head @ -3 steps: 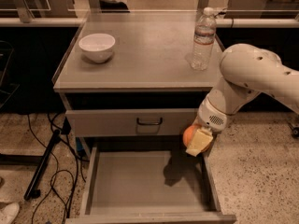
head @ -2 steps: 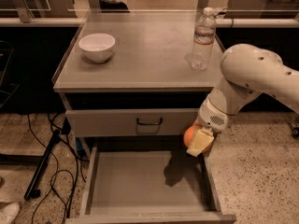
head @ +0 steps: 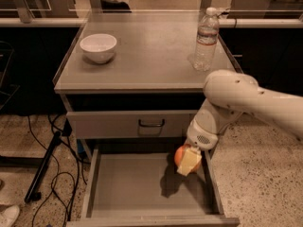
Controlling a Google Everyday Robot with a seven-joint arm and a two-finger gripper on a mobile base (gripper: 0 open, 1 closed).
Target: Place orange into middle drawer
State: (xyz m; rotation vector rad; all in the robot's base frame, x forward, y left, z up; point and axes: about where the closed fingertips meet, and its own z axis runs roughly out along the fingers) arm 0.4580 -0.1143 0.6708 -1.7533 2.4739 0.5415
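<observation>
Gripping the orange (head: 180,154), the hand (head: 187,161) hangs over the open middle drawer (head: 132,184)

1 cam, high front, facing down; gripper (head: 188,162) w/ orange (head: 179,154) over middle drawer (head: 128,183)

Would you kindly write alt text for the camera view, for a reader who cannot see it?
The gripper holds the orange above the right side of the open middle drawer. A bowl and bottle stand on the cabinet top.
</observation>
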